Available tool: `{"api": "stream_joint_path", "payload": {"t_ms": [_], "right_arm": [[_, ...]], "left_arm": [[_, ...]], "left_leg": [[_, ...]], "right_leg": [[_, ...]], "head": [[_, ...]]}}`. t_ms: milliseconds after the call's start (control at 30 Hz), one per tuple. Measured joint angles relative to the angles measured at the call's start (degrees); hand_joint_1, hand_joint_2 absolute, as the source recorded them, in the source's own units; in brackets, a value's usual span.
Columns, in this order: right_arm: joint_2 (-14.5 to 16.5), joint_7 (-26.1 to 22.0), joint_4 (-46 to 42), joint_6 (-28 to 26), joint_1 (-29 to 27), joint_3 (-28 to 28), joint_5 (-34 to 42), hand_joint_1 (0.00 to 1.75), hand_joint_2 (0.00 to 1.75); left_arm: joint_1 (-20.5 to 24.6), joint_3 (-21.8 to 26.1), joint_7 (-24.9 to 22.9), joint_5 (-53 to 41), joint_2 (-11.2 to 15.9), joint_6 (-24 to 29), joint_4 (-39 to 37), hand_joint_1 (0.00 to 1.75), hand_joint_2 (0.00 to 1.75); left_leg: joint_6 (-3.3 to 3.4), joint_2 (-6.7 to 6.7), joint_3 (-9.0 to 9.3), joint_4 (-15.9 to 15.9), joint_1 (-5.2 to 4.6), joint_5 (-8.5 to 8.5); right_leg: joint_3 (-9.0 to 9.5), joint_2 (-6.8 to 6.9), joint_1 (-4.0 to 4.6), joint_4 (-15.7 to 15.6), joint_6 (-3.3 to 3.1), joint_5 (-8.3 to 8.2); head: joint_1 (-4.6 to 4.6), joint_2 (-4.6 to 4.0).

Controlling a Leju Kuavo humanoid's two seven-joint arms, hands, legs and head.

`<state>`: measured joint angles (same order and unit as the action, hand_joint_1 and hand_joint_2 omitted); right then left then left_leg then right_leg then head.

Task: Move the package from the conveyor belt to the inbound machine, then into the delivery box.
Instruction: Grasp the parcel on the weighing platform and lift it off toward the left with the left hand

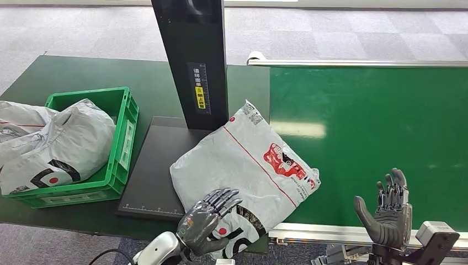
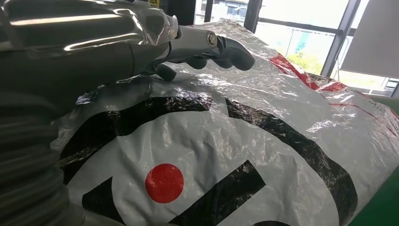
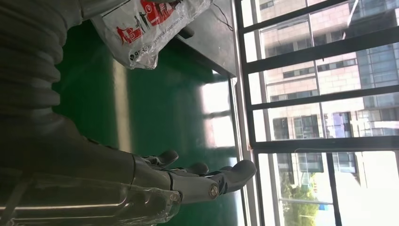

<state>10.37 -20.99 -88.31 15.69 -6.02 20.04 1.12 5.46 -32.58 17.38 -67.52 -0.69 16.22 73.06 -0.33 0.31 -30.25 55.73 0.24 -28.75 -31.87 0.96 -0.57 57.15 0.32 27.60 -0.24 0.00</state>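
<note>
While right hand (image 1: 389, 212) hangs spread, left hand (image 1: 207, 218) presses package (image 1: 248, 160).

Bare conveyor belt (image 1: 375, 121) lies open on the right. Leftward passage is open in front of the black column (image 1: 193, 61); the green crate (image 1: 124, 138) is crowded with grey bags (image 1: 60, 143).

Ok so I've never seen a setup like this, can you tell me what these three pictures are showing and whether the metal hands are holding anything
This is a humanoid robot sorting parcels. The wide picture comes from its head, looking down; the other two come from cameras at its wrists. A grey package lies partly on the black inbound machine and partly on the green conveyor belt. The left hand rests flat on the package without gripping it. The right hand is open above the belt, holding nothing. On the left, a green delivery box already holds other packages.
</note>
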Motion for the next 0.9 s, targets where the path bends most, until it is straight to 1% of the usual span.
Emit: {"api": "stream_joint_path", "payload": {"t_ms": [33,133,167,333,467,700,900], "right_arm": [[0.1,0.03,-0.1,0.0,0.05,0.0,-0.05,0.0,1.75],[0.29,0.34,-0.56,-0.26,0.27,0.07,-0.09,0.0,1.75],[0.31,0.48,-0.7,-0.38,0.32,0.12,-0.05,0.0,1.75],[0.37,0.8,-1.05,-0.57,0.23,0.72,0.13,0.0,1.75],[0.62,0.8,-1.68,-0.25,-0.41,1.29,0.15,0.0,1.75],[1.27,0.73,-2.78,0.25,-1.68,2.06,0.08,0.0,1.75],[1.35,0.71,-3.21,0.21,-1.67,2.58,0.14,0.0,1.75]], "left_arm": [[0.54,-0.05,-0.21,-0.37,-0.43,-0.01,-0.74,0.09,1.75],[2.53,-0.12,-0.13,0.41,-1.66,-1.18,-3.08,1.4,1.75],[3.16,-0.11,0.59,1.99,-2.04,-2.24,-3.73,1.75,1.75],[4.57,0.16,5.87,13.79,-2.74,-9.53,-4.22,1.75,1.75],[3.92,0.94,6.94,20.14,-1.99,-13.94,-1.0,1.75,1.75],[0.37,4.06,9.06,26.77,0.34,-18.64,6.5,1.75,1.75],[-0.78,6.3,9.56,29.29,1.72,-20.86,11.05,1.75,1.75]], "left_leg": [[0.0,0.0,0.0,0.0,0.0,0.0],[0.0,0.0,0.01,0.0,0.0,0.01],[0.0,0.0,0.01,0.0,0.0,0.01],[0.0,0.0,0.02,0.01,0.0,0.01],[0.0,0.0,-0.03,0.0,0.01,0.0],[0.0,0.01,-0.06,-0.01,0.01,0.0],[0.0,0.0,-0.04,0.0,0.0,0.01]], "right_leg": [[0.0,0.0,0.0,0.0,0.0,0.0],[0.02,0.0,0.0,0.0,0.01,-0.01],[0.02,0.0,0.0,0.0,0.01,-0.01],[0.02,-0.01,0.0,0.01,0.02,-0.02],[0.0,0.0,0.01,0.01,0.01,-0.02],[-0.03,-0.01,0.01,0.01,0.0,0.0],[0.0,-0.01,0.0,0.01,0.01,-0.01]], "head": [[0.0,0.0],[0.01,0.0],[0.01,0.0],[0.0,0.0],[-0.01,0.0],[0.0,0.0],[0.01,0.0]]}}
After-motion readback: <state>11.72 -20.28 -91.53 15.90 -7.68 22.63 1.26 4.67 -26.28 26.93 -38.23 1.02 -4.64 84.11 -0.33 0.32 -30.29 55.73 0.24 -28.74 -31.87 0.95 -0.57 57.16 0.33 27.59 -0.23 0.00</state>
